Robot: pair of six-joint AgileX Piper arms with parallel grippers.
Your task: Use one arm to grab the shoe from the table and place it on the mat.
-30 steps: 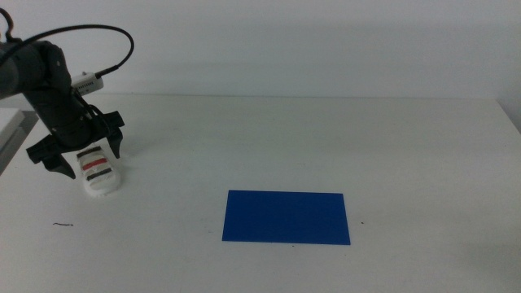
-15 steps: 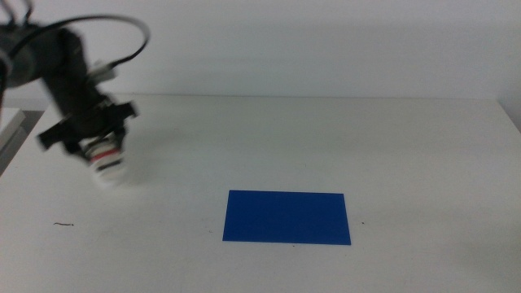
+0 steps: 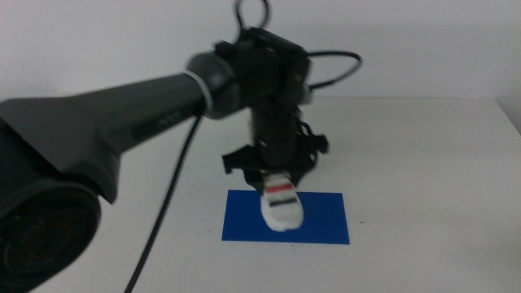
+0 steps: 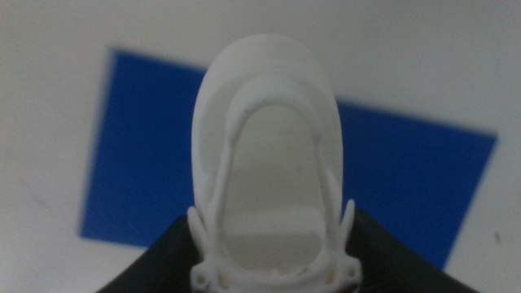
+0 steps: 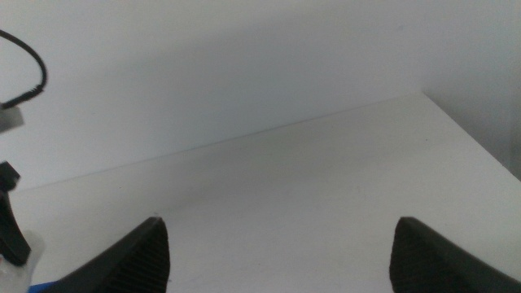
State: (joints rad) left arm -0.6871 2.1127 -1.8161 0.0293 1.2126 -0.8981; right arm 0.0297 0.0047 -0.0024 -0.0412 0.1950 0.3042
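My left arm (image 3: 146, 114) reaches in from the left across the table (image 3: 423, 155). Its gripper (image 3: 275, 172) is shut on the middle of the white shoe (image 3: 282, 203), whose red and dark straps face up. The shoe hangs toe-forward over the left-middle part of the blue mat (image 3: 326, 220); I cannot tell whether it touches it. In the left wrist view the shoe (image 4: 269, 155) fills the middle between the dark jaws, with the mat (image 4: 407, 179) below it. My right gripper (image 5: 281, 260) is open and empty, off to the right, out of the middle view.
The table's far edge (image 3: 423, 99) meets a pale wall. The left arm's black cable (image 3: 171, 212) hangs down over the table's front left. In the right wrist view the left arm (image 5: 8, 236) shows at the edge.
My left arm lifted the shoe from the table's far left and carried it right, to over the blue mat. The mat has not moved.
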